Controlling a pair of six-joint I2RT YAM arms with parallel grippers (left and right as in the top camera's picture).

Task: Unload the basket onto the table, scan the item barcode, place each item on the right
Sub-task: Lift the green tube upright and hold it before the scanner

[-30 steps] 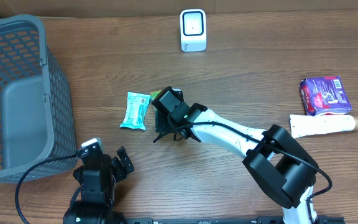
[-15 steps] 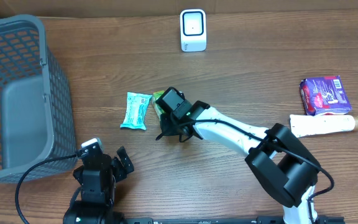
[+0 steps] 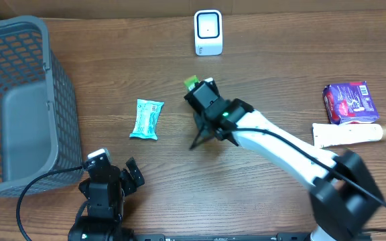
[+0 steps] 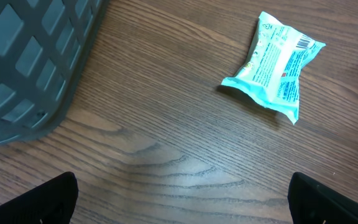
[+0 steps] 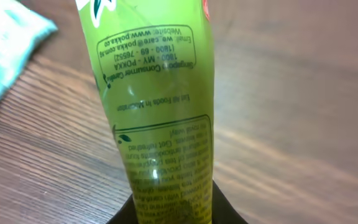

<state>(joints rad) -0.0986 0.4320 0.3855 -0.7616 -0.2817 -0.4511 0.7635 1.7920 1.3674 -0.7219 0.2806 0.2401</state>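
My right gripper is shut on a green drink pack, held off the table a little in front of the white scanner. In the right wrist view the green pack stands up out of the right gripper, its small-print side facing the camera. No barcode shows on it. My left gripper rests open at the front left. In its wrist view the left gripper has only bare wood between its fingers.
A teal snack packet lies left of centre, with a printed barcode visible on the same packet. A grey basket fills the left side. A purple packet and a white tube lie at the right edge.
My right gripper has closed on the green pack, lifted it off the table and carried it right and back toward the scanner. The left arm has not moved.
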